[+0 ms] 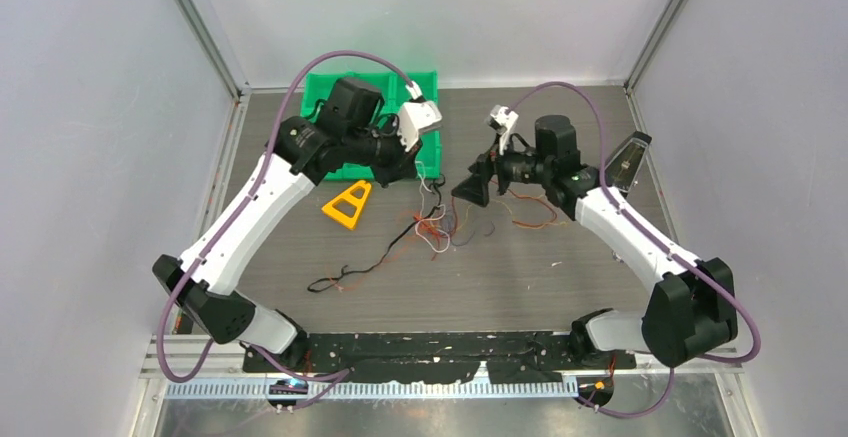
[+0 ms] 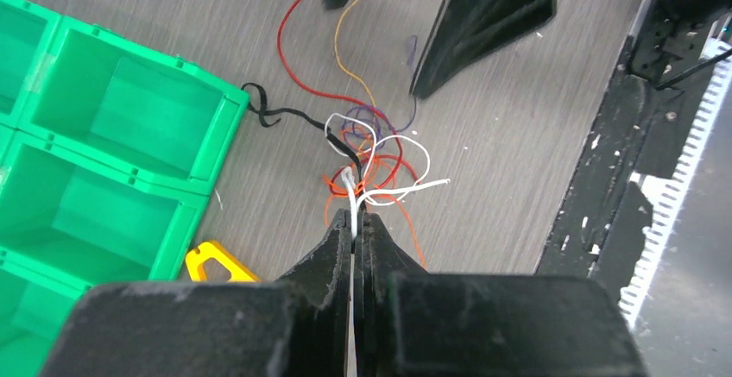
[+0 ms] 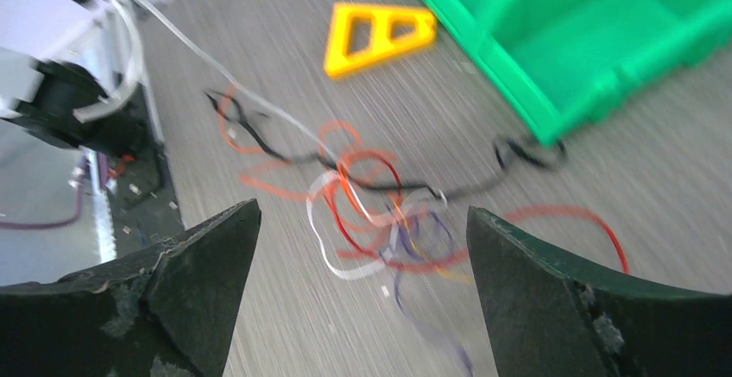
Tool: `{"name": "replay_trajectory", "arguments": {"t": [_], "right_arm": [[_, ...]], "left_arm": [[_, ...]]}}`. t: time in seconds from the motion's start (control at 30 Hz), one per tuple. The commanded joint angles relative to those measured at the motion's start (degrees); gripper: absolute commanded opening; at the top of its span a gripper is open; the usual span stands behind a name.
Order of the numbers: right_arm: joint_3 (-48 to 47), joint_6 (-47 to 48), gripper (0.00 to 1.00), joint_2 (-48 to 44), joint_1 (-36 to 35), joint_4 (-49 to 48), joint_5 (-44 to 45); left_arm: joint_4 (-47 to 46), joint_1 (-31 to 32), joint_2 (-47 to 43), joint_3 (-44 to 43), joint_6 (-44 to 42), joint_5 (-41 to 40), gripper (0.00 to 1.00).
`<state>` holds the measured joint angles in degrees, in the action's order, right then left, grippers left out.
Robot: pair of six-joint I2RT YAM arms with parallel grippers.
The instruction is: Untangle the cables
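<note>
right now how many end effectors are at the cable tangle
2. The left end effector is shut on a white cable at the edge of the tangled cables; the right end effector hangs open well above them, holding nothing. Neither is hidden.

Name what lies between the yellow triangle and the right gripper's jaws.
The tangled cables lie between the yellow triangle and the right gripper; the right wrist view shows this plainly.
</note>
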<state>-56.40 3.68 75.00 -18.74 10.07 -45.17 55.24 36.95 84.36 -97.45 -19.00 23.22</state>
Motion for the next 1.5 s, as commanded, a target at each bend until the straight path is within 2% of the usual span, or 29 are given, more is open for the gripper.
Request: {"name": "replay_trajectory", "arguments": {"t": [0.0, 0.2, 0.27, 0.4, 0.43, 0.5, 0.73, 0.8, 0.9, 0.97, 1.03, 1.07, 1.17, 1.23, 1.3, 1.47], "right_arm": [[-1.93, -12.69, 0.95, 0.69, -6.71, -23.05, -0.09], [-0.52, -11.8, 0.99, 6.32, -15.52, -31.24, 7.97], [0.98, -13.38, 0.93, 8.86, -16.21, -34.33, 9.49], [3.07, -13.93, 0.7, 12.88, -16.32, -35.85, 10.48], [4.16, -13.82, 0.62, 13.28, -16.32, -36.07, 10.63], [5.59, -13.5, 0.56, 14.15, -16.33, -36.07, 10.87], [6.68, -9.69, 0.47, 18.31, -16.05, -27.99, 11.15], [6.43, -8.32, 0.44, 18.97, -15.92, -25.54, 10.86], [5.42, -4.69, 0.43, 19.14, -15.89, -20.44, 11.04], [4.81, -0.59, 0.45, 18.76, -15.72, -15.8, 11.67], [4.02, 2.46, 0.6, 16.93, -15.17, -11.41, 10.32], [3.71, 3.04, 0.72, 15.74, -14.72, -9.26, 8.9], [2.73, 3.38, 0.91, 8.0, -14.36, -9.33, 5.76], [0.33, 1.47, 0.95, 5.02, -14.58, -10.85, 3.97], [-6.59, -0.49, 0.96, 5.18, -14.76, -8.07, 3.33], [-13.63, -5.12, 0.96, 8.16, -16.03, -9.69, 0.38]], "left_arm": [[3.5, -0.49, -1.05, -7.53, 4.65, 3.42, 0.0], [2.97, -2.15, -1.74, -17.85, 9.82, 8.11, 0.0], [1.64, -2.77, -2.6, -19.98, 11.21, 9.23, 0.0], [-3.05, -4.25, -4.95, -23.94, 12.62, 10.38, 0.0], [-4.97, -4.91, -5.6, -24.72, 13.48, 10.64, 0.0], [-10.71, -6.87, -7.1, -26.02, 15.94, 11.4, 0.0], [-26.88, -10.93, -9.44, -31.43, 21.61, 9.04, 0.0], [-27.66, -11.35, -8.78, -34.24, 22.95, 9.1, 0.0], [-28.82, -11.45, -9.78, -33.4, 23.35, 9.06, 0.0], [-30.69, -11.75, -11.16, -31.37, 23.86, 8.4, 0.0], [-30.87, -11.81, -11.87, -29.8, 24.45, 8.87, 0.0], [-30.95, -11.81, -12.28, -28.89, 24.68, 9.28, 0.0], [-32.78, -11.81, -13.72, -24.96, 25.43, 9.88, 0.0], [-33.33, -11.81, -13.93, -23.81, 25.81, 10.05, 0.0], [-33.42, -11.81, -13.63, -23.83, 26.38, 10.12, 0.0], [-32.65, -11.94, -12.34, -26.11, 26.26, 9.27, 0.0]]}}
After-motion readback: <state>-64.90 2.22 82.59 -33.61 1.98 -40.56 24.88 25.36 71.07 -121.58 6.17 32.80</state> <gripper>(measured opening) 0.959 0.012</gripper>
